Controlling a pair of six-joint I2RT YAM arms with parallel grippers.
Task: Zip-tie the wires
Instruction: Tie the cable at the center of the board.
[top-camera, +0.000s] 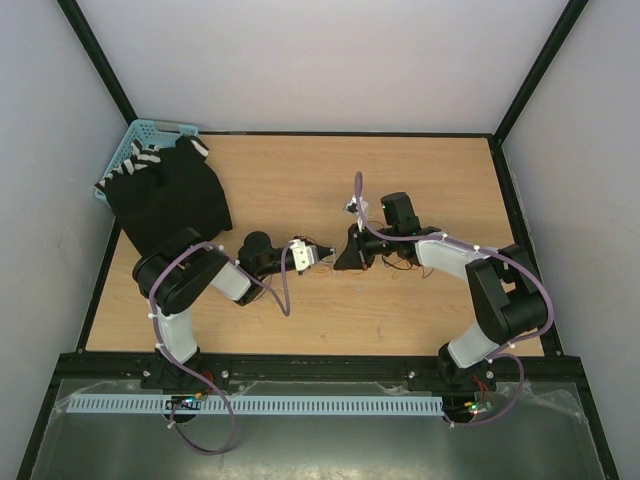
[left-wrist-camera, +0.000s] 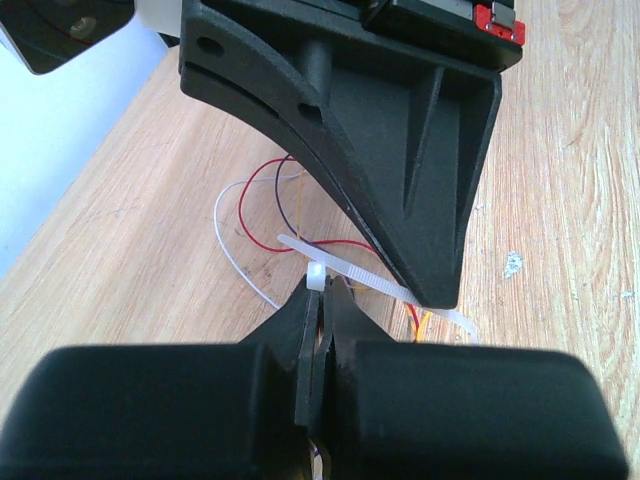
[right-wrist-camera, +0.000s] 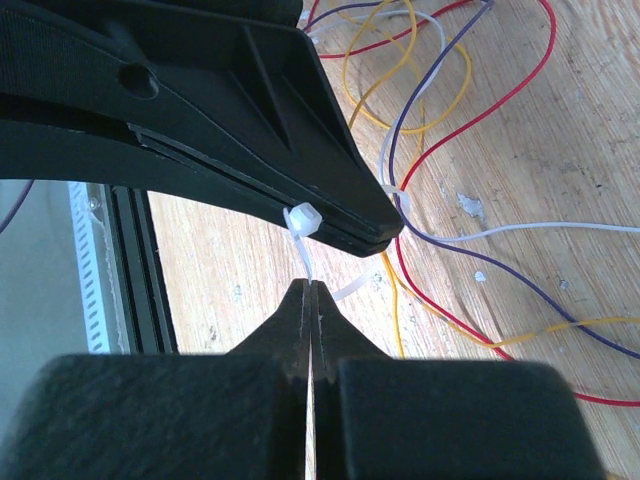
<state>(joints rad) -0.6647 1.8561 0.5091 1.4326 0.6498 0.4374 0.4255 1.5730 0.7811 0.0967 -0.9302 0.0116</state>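
While both claws are clenched, one zip tie (left-wrist-camera: 350, 272) is stretched between them above the wooden table (top-camera: 300, 170), well apart from the blue basket (top-camera: 150, 128) and farther from that basket than the left arm's own wrist.

The left gripper (left-wrist-camera: 322, 292), on the basket side of the tie, pinches the strip right at its square white head (right-wrist-camera: 302, 218). The right gripper (right-wrist-camera: 312, 287), on the side away from the basket, has its fingers pressed together on the strip a little way along from that head. The strip's free tail pokes out past the right gripper's black body in the left wrist view.

The wires (right-wrist-camera: 432, 150) lie on the wood on both sides of the tie. They show four colours: red, yellow-orange, purple and white. The loops cross too much for a sure count of strands. Some strands pass under the strip; whether the strip closes round them cannot be told.

One black cloth with white stripes (top-camera: 170, 195) spills out of the basket onto the table. A small red piece (left-wrist-camera: 497, 20) sits on the right gripper's body; any marking on it is too small to read.

Counted: two arms, two grippers, one tie, one basket, one cloth.
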